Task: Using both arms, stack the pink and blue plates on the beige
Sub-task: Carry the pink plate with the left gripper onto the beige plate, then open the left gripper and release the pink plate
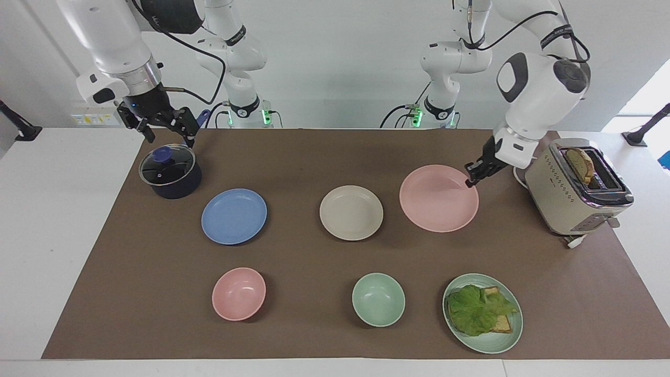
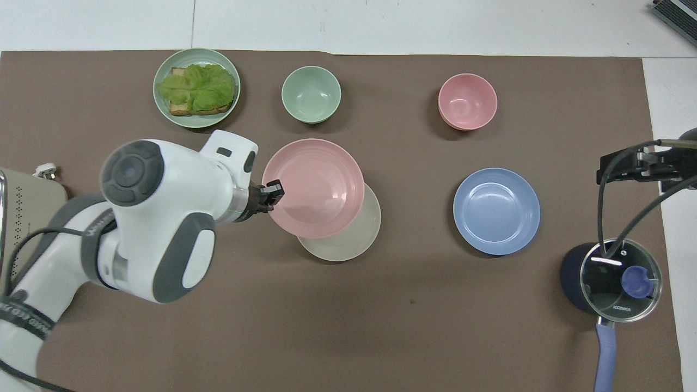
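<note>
While the left gripper (image 1: 472,179) pinches the pink plate (image 1: 438,198) by its rim, raised at the frame's centre right, the beige plate (image 1: 351,212) lies mid-frame, the blue plate (image 1: 234,216) centre left. Upper left, the right gripper (image 1: 166,129) hangs spread over the pot (image 1: 170,172).

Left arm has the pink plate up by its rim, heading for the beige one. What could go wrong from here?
1. The left gripper pinches only the pink plate's rim, so the plate could tilt or slip out.
2. The plate is not yet centred over the beige plate; released early, it could land off-centre.
</note>
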`<state>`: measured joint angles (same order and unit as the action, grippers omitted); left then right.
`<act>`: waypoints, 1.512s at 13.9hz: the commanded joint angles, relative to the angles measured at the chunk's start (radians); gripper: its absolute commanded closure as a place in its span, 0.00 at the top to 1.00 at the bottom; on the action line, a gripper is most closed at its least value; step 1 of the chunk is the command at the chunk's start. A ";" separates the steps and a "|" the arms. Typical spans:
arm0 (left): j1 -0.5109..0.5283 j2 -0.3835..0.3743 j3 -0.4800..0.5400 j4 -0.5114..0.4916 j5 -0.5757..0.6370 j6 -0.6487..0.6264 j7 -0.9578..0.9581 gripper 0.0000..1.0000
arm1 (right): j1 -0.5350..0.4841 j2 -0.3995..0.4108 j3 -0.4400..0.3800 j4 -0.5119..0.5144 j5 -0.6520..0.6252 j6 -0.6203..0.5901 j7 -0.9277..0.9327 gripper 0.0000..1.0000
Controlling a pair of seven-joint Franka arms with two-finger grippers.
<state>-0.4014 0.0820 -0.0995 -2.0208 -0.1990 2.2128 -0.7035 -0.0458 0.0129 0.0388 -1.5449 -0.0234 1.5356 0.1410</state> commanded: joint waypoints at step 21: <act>-0.079 0.048 0.021 -0.164 -0.010 0.231 0.035 0.00 | -0.005 0.009 0.007 0.016 0.003 0.011 0.009 1.00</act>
<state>-0.4630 0.1340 -0.0925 -2.1706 -0.1991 2.4164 -0.6855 -0.0455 0.0129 0.0407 -1.5442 -0.0234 1.5409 0.1410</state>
